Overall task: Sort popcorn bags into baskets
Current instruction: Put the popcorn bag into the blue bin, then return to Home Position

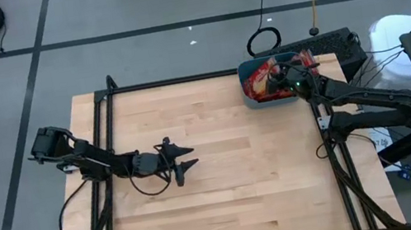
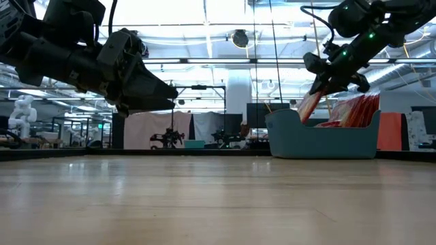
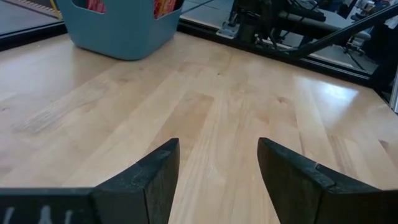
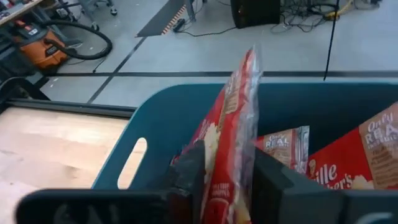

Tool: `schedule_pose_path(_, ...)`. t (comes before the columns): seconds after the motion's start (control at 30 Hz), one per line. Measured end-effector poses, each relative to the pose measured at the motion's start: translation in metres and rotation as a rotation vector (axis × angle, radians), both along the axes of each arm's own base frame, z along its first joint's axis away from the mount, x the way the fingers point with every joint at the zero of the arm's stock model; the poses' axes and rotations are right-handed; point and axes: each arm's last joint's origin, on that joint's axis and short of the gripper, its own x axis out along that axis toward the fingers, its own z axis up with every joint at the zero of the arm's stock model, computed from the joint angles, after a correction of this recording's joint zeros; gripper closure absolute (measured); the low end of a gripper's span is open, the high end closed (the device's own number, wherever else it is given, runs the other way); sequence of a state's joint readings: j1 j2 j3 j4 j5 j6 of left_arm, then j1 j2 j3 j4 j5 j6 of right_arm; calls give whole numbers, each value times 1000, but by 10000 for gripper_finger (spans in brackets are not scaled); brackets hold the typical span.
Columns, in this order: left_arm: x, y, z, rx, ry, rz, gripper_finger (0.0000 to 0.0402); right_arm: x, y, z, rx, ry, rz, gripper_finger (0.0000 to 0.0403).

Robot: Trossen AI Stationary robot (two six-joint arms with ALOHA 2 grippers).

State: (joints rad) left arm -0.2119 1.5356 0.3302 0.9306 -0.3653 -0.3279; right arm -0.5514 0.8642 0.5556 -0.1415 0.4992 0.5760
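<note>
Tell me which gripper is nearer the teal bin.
Right. The right gripper is over the teal bin, a popcorn bag between its fingers. The left gripper hovers open at mid-table, well away.

we see a grey floor point(image 1: 178, 48) crossed by dark lines beyond the wooden table's point(image 1: 223, 170) far edge. an orange vacuum point(image 4: 43, 46) sits on it. behind, ceiling lights point(image 2: 225, 13) glow over a white pillar point(image 2: 240, 85) and dark curtains point(image 2: 174, 129).
</note>
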Motion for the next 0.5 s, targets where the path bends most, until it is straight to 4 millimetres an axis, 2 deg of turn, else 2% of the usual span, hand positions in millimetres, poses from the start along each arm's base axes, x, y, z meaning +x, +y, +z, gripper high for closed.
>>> schedule_pose_path(0.13,0,0,0,-1,0,0,182,1,-1,3,-36,38,27,281)
schedule_pose_path(0.23,0,0,0,-12,-1,3,183,2,-1,13,-64,33,37,265)
schedule_pose_path(0.4,0,0,0,-18,-2,4,183,6,0,32,-119,22,78,259)
schedule_pose_path(0.5,0,0,0,-21,-3,5,183,13,8,40,-162,-19,215,259)
